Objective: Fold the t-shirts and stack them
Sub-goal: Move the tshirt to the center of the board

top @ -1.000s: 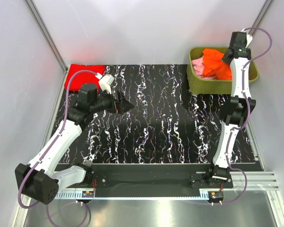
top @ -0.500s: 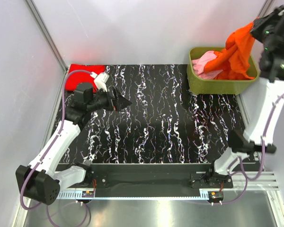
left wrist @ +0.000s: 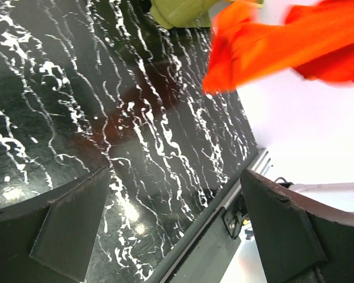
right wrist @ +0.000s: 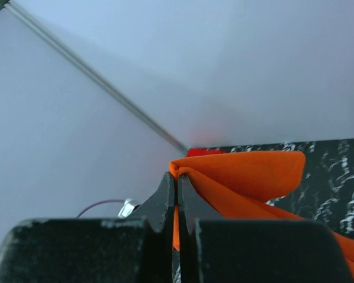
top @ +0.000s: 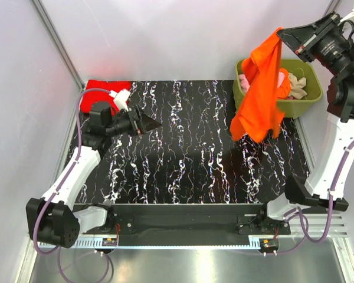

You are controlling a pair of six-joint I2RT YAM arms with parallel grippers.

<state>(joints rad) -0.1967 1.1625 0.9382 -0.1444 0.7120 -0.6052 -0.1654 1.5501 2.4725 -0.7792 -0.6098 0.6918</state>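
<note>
Lifting the bright orange cloth t-shirt [top: 258, 94] from the olive-green plastic tub [top: 296, 108] looks like the step in hand: the right fingers [top: 283, 32], clamped on it, dangle it over the tabletop's [top: 194, 168] far right corner. Next it probably needs spreading flat mid-tabletop; the left fingers [top: 148, 124] gape wide, empty.

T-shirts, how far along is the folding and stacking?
Done: one red t-shirt looks folded at the mat's far left corner. In hand: the right claw is shut on an orange t-shirt, which hangs unfolded over the mat; the left claw is open and empty. Left: folding that one, plus pink cloth and beige cloth in the olive tub.
</note>
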